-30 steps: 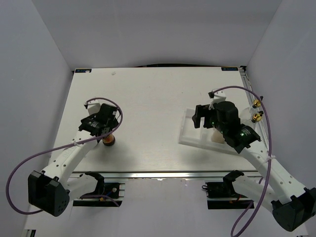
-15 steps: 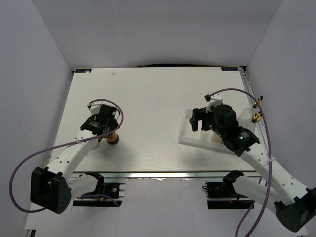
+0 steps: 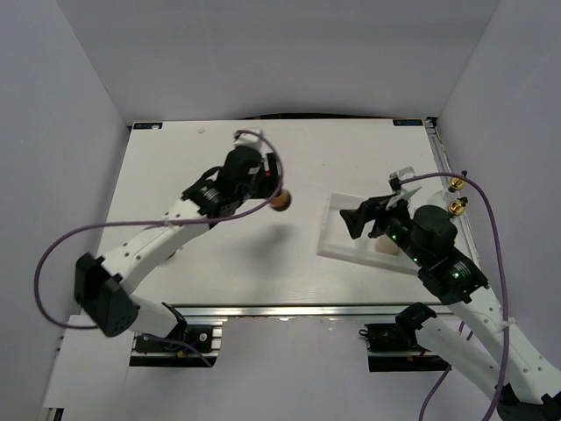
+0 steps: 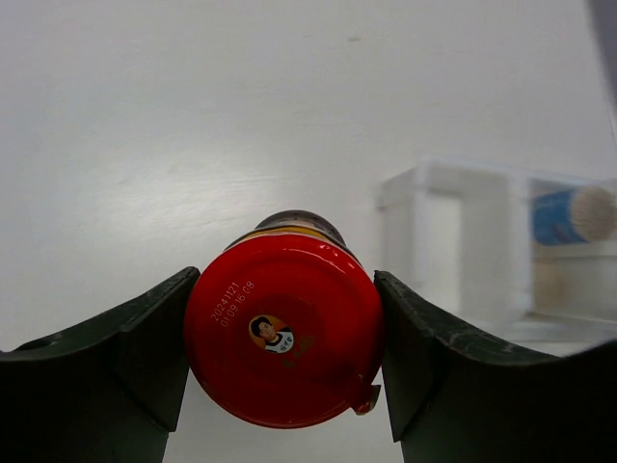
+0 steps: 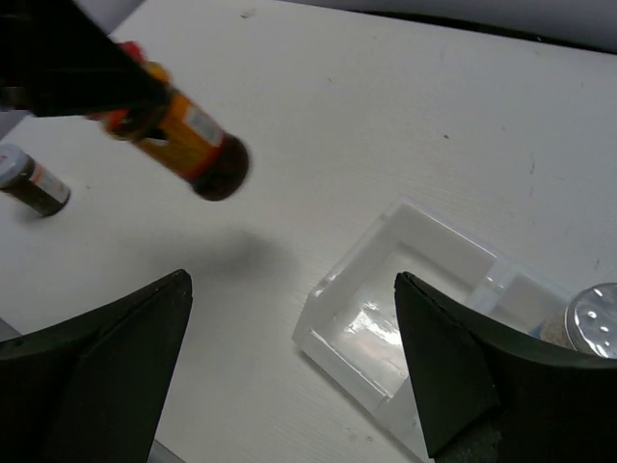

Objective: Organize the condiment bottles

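jar left of tray, shaker in tray

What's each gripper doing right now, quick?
Left gripper: closed on the red-lidded brown jar, held in the air, tilted.
Right gripper: open, holding nothing, above the white tray.

- The top external view looks steeply down from above and behind the arm bases. It is far enough off to take in the whole table and both arms.
- The left wrist view looks out along the left gripper at very close range. The red-lidded brown jar clamped between its fingers fills the middle, and the white tray is blurred beyond the fingertips.
- The right wrist view looks down past the right gripper from higher up, with the tray below its wide-apart fingers.
- All three views share the jar and the tray.
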### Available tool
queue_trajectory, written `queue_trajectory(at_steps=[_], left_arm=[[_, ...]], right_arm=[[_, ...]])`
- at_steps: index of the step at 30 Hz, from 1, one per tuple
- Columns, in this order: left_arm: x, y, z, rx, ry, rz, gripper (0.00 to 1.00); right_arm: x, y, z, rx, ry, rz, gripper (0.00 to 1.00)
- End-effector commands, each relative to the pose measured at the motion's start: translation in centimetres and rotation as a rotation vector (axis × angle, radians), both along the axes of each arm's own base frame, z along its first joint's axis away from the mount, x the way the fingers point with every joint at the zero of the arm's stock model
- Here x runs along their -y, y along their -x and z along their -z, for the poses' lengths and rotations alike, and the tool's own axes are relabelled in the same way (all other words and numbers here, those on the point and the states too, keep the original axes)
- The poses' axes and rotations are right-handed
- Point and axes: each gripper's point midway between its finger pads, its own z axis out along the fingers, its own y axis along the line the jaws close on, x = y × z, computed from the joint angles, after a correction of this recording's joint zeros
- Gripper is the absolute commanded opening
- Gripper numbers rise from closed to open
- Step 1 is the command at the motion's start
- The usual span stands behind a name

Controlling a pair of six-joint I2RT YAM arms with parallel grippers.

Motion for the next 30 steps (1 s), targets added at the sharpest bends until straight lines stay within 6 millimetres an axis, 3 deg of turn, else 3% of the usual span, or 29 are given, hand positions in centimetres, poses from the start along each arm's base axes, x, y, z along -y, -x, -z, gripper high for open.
queue_trajectory(at_steps=[1, 2, 3, 4, 5, 6, 7, 8, 9, 10, 11, 12, 13, 16, 25, 30], left_arm=[[7.3, -1.2, -4.6, 0.128, 0.06, 0.189, 0.0], [8.7, -1.6, -6.9, 0.171, 0.069, 0.225, 0.0], [10.6, -2.1, -5.3, 0.14, 0.047, 0.262, 0.0], [12.2, -1.9, -5.4, 0.14, 0.044, 0.3, 0.0], [13.5, -2.1, -7.2, 0.168, 0.058, 0.331, 0.0], [14.5, -2.2, -6.9, 0.163, 0.057, 0.353, 0.0], [16.3, -2.4, -5.2, 0.132, 0.043, 0.391, 0.0], [17.2, -2.5, -4.8, 0.127, 0.036, 0.405, 0.0], [18.5, -2.6, -6.3, 0.151, 0.055, 0.424, 0.0], [19.7, -2.7, -3.9, 0.105, 0.02, 0.447, 0.0], [20.4, -2.8, -3.6, 0.103, 0.008, 0.465, 0.0], [21.7, -2.5, -5.1, 0.133, 0.024, 0.485, 0.0], [22.5, -2.6, -3.1, 0.096, -0.011, 0.498, 0.0], [23.8, -2.4, -3.9, 0.11, -0.032, 0.521, 0.0], [23.7, -2.8, -0.8, 0.092, -0.092, 0.487, 0.0], [24.3, -3.4, 1.2, 0.094, -0.115, 0.488, 0.05]], right_arm=[[-1.0, 2.0, -6.0, 0.158, -0.106, -0.112, 0.89], [-0.7, 2.4, -6.8, 0.177, -0.116, -0.114, 0.89], [-0.4, 2.7, -7.0, 0.178, -0.116, -0.11, 0.89], [-0.1, 2.8, -7.5, 0.188, -0.122, -0.097, 0.89], [0.5, 3.1, -8.2, 0.206, -0.136, -0.079, 0.9], [1.1, 2.9, -8.4, 0.206, -0.147, -0.038, 0.89], [2.8, 2.1, -8.7, 0.197, -0.18, 0.076, 0.89], [4.4, 1.9, -9.0, 0.197, -0.208, 0.162, 0.89], [5.9, 1.5, -8.8, 0.182, -0.229, 0.254, 0.89], [9.0, 0.8, -8.1, 0.15, -0.263, 0.452, 0.89], [10.9, 0.8, -7.7, 0.138, -0.279, 0.557, 0.89], [12.2, 0.9, -7.5, 0.125, -0.286, 0.633, 0.89], [14.0, 1.1, -6.5, 0.1, -0.252, 0.737, 0.89], [14.4, 1.2, -6.1, 0.064, -0.225, 0.768, 0.89], [14.6, 1.2, -6.0, 0.082, -0.239, 0.77, 0.89], [14.4, 1.2, -6.1, 0.098, -0.24, 0.753, 0.89]])
